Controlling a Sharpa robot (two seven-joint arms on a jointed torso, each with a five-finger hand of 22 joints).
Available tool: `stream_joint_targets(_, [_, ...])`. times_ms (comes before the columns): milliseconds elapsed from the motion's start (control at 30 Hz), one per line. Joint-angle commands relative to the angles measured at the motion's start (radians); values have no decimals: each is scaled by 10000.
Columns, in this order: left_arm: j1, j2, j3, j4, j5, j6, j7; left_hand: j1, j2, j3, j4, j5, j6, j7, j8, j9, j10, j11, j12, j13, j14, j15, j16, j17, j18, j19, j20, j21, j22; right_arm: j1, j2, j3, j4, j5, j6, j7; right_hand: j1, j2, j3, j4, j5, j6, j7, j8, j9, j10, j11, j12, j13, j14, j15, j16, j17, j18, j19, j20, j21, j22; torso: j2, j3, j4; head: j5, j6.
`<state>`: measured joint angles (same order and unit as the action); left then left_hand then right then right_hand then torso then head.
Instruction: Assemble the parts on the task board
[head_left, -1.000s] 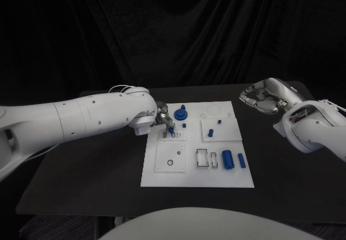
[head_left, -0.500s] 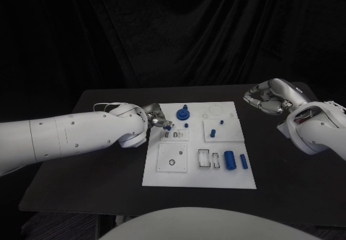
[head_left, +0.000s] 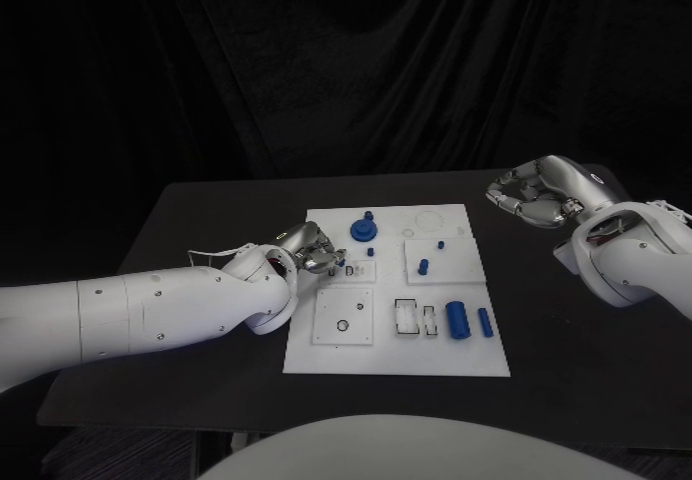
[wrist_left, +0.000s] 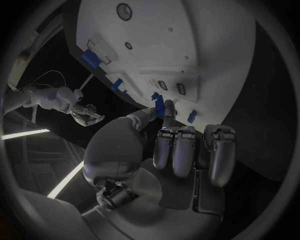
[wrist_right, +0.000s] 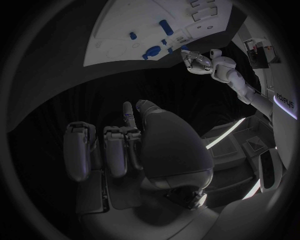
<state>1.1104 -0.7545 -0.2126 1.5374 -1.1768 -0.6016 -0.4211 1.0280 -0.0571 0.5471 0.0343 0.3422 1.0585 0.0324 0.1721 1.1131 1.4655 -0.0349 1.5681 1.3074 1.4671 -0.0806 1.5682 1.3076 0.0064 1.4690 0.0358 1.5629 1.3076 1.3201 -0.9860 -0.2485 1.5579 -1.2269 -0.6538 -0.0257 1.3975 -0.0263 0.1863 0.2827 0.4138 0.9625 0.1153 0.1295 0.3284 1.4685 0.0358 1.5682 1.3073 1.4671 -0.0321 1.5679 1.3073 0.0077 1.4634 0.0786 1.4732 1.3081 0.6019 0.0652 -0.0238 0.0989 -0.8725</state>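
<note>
My left robot hand pinches a small blue part at the task board's left edge.

The black surface carries the white task board at its middle. My left robot hand sits at the board's left edge, thumb and a finger clamped on the small blue part, other fingers curled. My right robot hand hangs off the board's far right corner, fingers curled on nothing. A blue cylinder lies near the board's right edge.
</note>
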Motion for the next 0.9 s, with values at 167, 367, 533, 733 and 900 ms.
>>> stream_joint_targets(167, [-182, 280, 13, -220, -278, -583, 372, -20, -134, 179, -46, -6, 137, -55, 12, -28, 1053, -76, 27, 2634, 1037, -67, 26, 2632, -63, 1016, -81, 76, 2631, -22, 8, 7, 14, -29, -206, -30, 25, -91, 75, -24, 54, 80, 15, -33, -12, 1023, 46, 26, 2635, 1037, 78, 29, 2635, 193, 476, 74, -10, 2271, -101, 13, 22, -5, -2])
stream_joint_targets(367, [-259, 388, 13, -321, -281, -432, 315, -67, -147, 143, 119, -128, 185, -63, -10, -57, 1053, -86, 27, 2634, 1037, -80, 26, 2632, -60, 1009, -98, 67, 2627, -22, 18, 7, 11, -29, -198, -38, 25, -91, 75, -24, 54, 80, 15, -33, -12, 1023, 46, 26, 2635, 1037, 78, 29, 2635, 193, 476, 74, -10, 2271, -107, 15, -3, -3, -2])
stream_joint_targets(533, [-324, 458, 13, -387, -282, -275, 263, -88, -154, 108, 203, -200, 205, -64, -22, -69, 1053, -87, 27, 2634, 1037, -85, 26, 2632, -60, 1009, -104, 67, 2627, -22, 23, 7, 9, -29, -187, -47, 40, -94, 83, -31, 69, 89, 14, -31, -11, 1023, 45, 26, 2635, 1037, 77, 29, 2635, 192, 478, 73, -8, 2272, -104, 20, 28, -43, -2])
stream_joint_targets(733, [-435, 589, 14, -521, -283, -206, 261, -109, -170, 70, 250, -207, 222, -65, -26, -75, 1053, -88, 27, 2634, 1037, -86, 26, 2632, -59, 1008, -107, 65, 2626, -22, 33, 7, 11, -29, -172, -48, 40, -94, 83, -31, 69, 89, 14, -31, -11, 1023, 45, 26, 2635, 1037, 77, 29, 2635, 192, 478, 73, -8, 2272, -86, 23, 6, -24, -2])
stream_joint_targets(900, [-511, 676, 14, -635, -283, -252, 336, -118, -172, 55, 271, -208, 230, -66, -27, -77, 1053, -88, 27, 2634, 1037, -87, 26, 2632, -59, 1007, -108, 63, 2625, -22, 13, 7, 25, -29, -167, -53, 40, -94, 83, -31, 69, 89, 14, -31, -11, 1023, 45, 26, 2635, 1037, 77, 29, 2635, 192, 478, 73, -8, 2272, -81, 14, 15, -60, -2])
